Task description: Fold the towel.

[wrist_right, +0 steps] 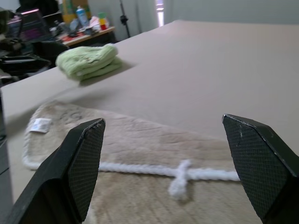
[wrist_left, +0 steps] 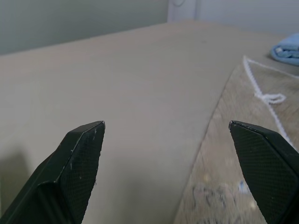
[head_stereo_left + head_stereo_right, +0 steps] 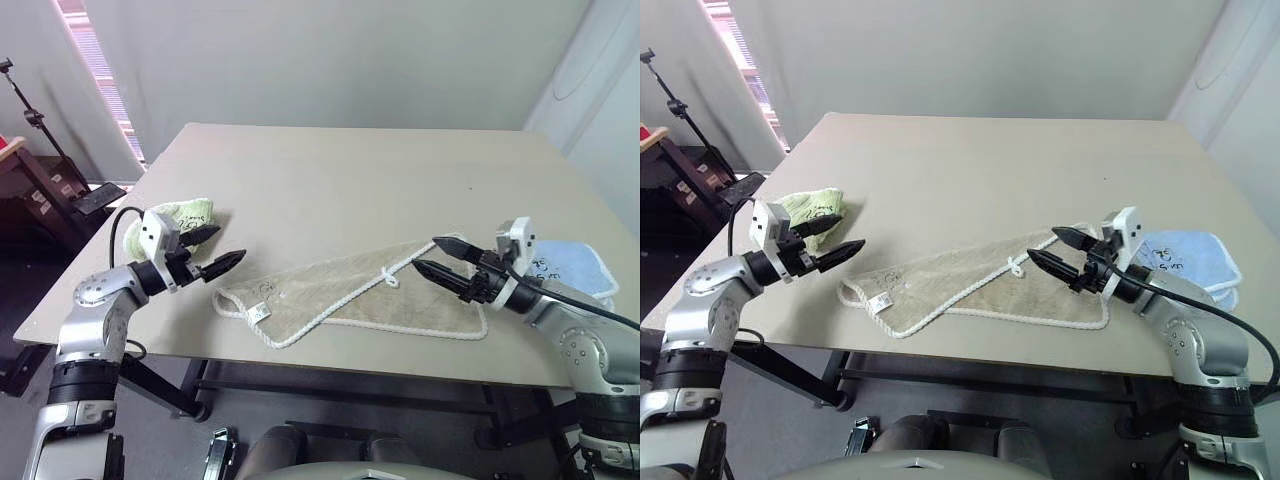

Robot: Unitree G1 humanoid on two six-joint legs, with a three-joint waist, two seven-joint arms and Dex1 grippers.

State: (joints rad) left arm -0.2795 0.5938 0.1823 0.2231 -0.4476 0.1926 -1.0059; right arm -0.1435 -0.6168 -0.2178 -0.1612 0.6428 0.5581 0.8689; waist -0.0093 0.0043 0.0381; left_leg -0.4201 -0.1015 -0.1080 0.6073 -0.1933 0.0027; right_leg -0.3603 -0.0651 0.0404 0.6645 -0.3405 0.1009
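The towel (image 3: 375, 300) lies flat near the front edge of the table (image 3: 350, 170), between my two arms. It looks folded over once, with a white corded edge (image 3: 340, 300) running diagonally across its top from the near left corner toward the far right. A small white loop (image 3: 390, 279) sits on that cord about midway, and a small white tag (image 3: 257, 313) lies at the left end, close to the table's front edge.

My left gripper (image 3: 212, 250) hovers above the table just left of the towel's left end, pointing level toward it. Its two black fingers (image 2: 77, 163) stand wide apart and hold nothing; from the left wrist view, bare tabletop shows between them with the towel's edge off to one side.

My right gripper (image 3: 437, 257) hangs over the towel's right end, pointing level back toward the left one. Its fingers (image 1: 79, 163) are also spread wide and empty; in the right wrist view the cord and loop lie on the towel between them.

A folded light green cloth (image 3: 187, 213) rests on the table just behind my left gripper. A light blue cloth (image 3: 570, 265) lies at the table's right edge, behind my right wrist
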